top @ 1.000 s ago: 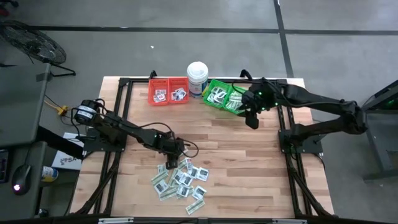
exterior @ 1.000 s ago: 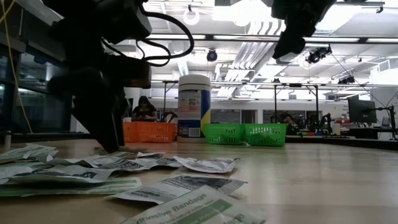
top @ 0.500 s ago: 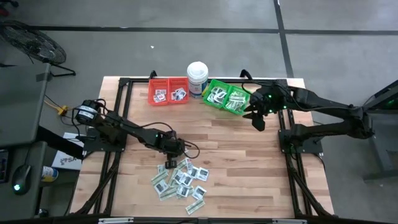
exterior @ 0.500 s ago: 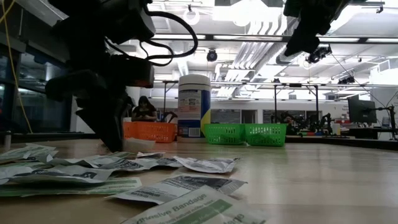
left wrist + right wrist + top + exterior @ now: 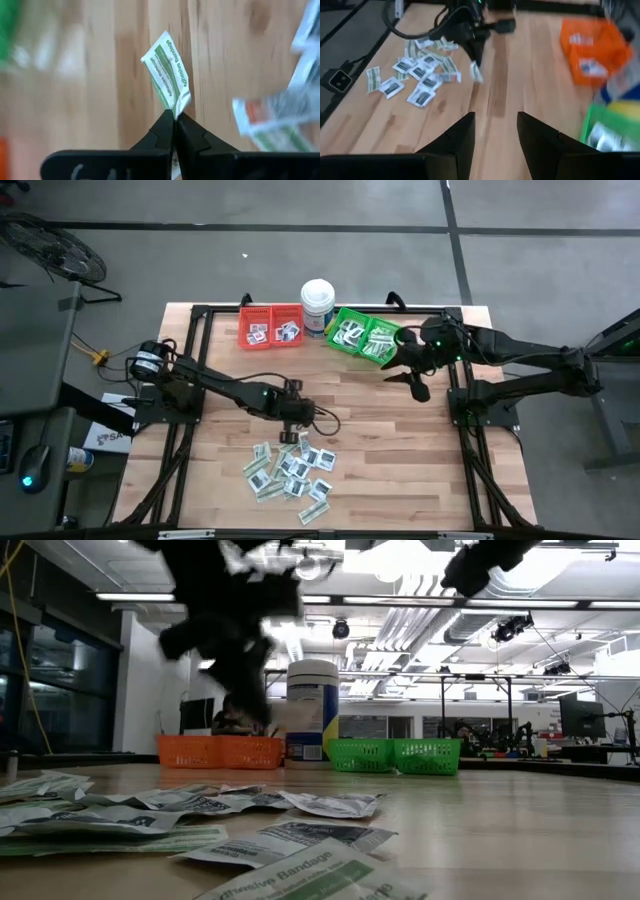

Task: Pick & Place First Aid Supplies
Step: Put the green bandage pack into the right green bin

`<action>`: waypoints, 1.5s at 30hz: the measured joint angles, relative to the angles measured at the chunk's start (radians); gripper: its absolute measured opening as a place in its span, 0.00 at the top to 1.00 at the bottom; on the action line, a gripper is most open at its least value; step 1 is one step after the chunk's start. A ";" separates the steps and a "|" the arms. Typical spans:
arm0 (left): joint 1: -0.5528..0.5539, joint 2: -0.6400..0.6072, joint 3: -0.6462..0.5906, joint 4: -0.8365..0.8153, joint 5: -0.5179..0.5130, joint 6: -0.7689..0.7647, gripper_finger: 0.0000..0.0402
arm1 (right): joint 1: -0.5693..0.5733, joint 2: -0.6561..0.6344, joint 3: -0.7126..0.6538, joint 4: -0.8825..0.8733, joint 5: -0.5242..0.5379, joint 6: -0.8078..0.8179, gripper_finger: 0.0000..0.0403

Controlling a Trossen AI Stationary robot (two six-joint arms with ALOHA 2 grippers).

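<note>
Green-and-white paper bandage packet (image 5: 167, 75) hangs pinched by one corner in the left claw (image 5: 174, 116), lifted off the wooden surface (image 5: 380, 440) at 12 o'clock from the heap of flat packets (image 5: 288, 470). Right claw (image 5: 494, 121), fingers spread and empty, hovers at 5 o'clock from the green plastic bins (image 5: 362, 336)

Grey concrete floor (image 5: 300, 240) around the wooden table (image 5: 400, 460); strip-lit ceiling (image 5: 400, 610) over distant desks

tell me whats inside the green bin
The green bin holds white-and-grey packets in its left compartment and pale green-and-white bandage packets in its right one. Packets underneath, and the bin's floor, are covered.
</note>
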 joint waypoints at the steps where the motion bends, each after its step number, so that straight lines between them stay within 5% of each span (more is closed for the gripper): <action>1: 0.002 0.000 0.031 0.002 -0.008 0.033 1.00 | 0.009 0.000 0.000 0.021 0.005 -0.023 0.65; 16: 0.100 -0.004 0.473 0.025 0.042 0.360 1.00 | 0.082 0.025 0.000 0.183 0.046 -0.201 0.65; 36: 0.121 -0.004 0.501 0.065 0.068 0.370 1.00 | 0.142 0.111 0.000 0.350 0.099 -0.255 0.66; 45: 0.121 -0.005 0.501 0.065 0.065 0.370 1.00 | 0.142 0.110 0.000 0.366 0.099 -0.240 0.94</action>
